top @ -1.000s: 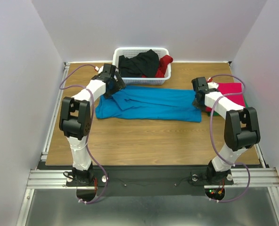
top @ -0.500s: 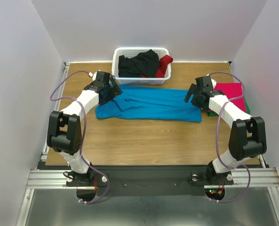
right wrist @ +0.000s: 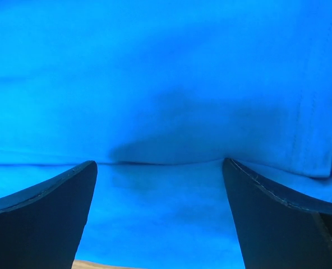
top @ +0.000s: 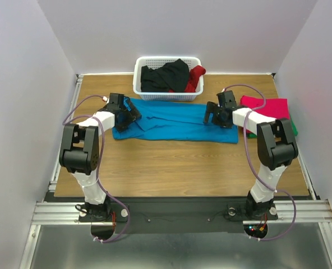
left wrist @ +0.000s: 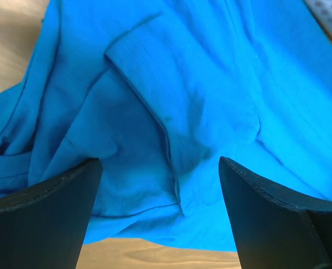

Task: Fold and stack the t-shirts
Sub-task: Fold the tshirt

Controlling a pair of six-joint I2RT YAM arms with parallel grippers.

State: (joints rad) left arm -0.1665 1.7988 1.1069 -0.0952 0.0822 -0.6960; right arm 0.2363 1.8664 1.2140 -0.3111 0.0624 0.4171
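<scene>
The turquoise-blue t-shirt (top: 171, 120) lies folded into a long band across the middle of the table. My left gripper (top: 127, 114) hovers open over its left end, where a sleeve and hem (left wrist: 171, 145) show between the fingers (left wrist: 48, 213). My right gripper (top: 212, 115) stands open over the band's right part, low above a fold line (right wrist: 166, 162) in the blue cloth. Neither holds anything. A magenta-red t-shirt (top: 270, 106) lies folded at the right, on top of a green one (top: 293, 129). Black (top: 166, 75) and dark red (top: 196, 75) t-shirts sit in the basket.
The white lattice basket (top: 166, 96) stands at the back centre, just behind the blue shirt. Bare wooden table (top: 177, 162) stretches in front of the shirt to the near edge. White walls close in on the left, right and back.
The right gripper has opened and moved left from the shirt's right end onto the band. The left gripper has moved slightly back over the shirt's left end.
</scene>
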